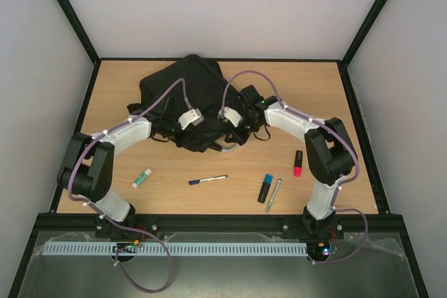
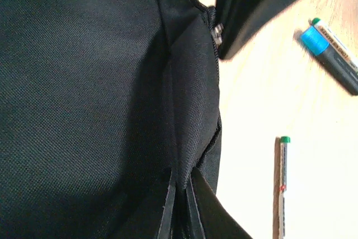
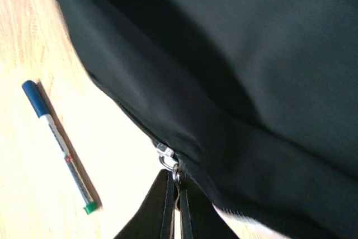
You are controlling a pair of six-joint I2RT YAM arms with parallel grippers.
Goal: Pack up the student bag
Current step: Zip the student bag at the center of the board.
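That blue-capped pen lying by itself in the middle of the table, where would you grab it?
Probably mid-barrel, from straight above. The blue-capped pen lies flat on the table, so nothing can get beneath it. It is long and thin, so the grip should close across its narrow width. Bare wood along both long sides leaves room for that.
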